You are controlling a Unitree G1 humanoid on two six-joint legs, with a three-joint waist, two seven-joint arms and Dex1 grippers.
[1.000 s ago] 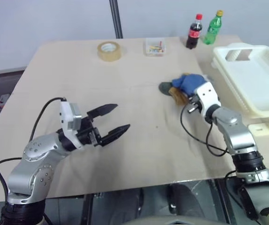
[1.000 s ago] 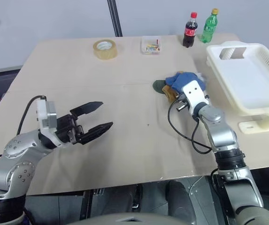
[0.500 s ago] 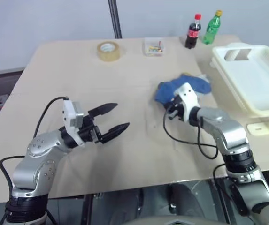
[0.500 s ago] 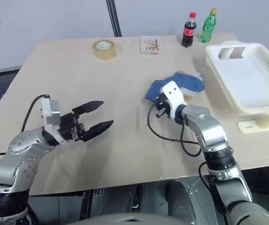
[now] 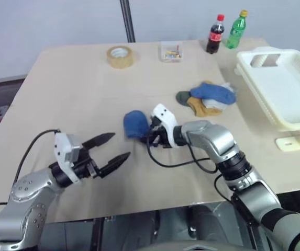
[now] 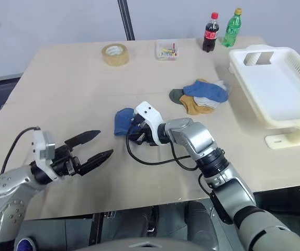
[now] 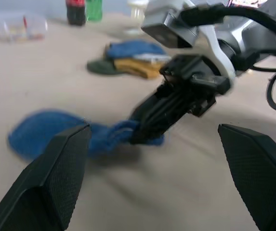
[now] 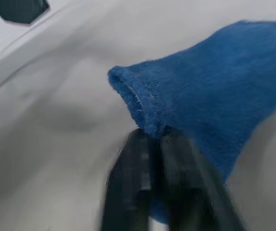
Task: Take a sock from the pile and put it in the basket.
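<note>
On the tan table, the right gripper pinches the blue sock; the left gripper gapes wide.

Sock fuzzy knit cloth; basket seemingly glossy plastic.

Head stereo pair looks forward and down over the whole table, both arms in frame. Left wrist view looks level, low over the table, facing the right gripper close ahead. Right wrist view sits very near the blue sock at its fingers.
</note>
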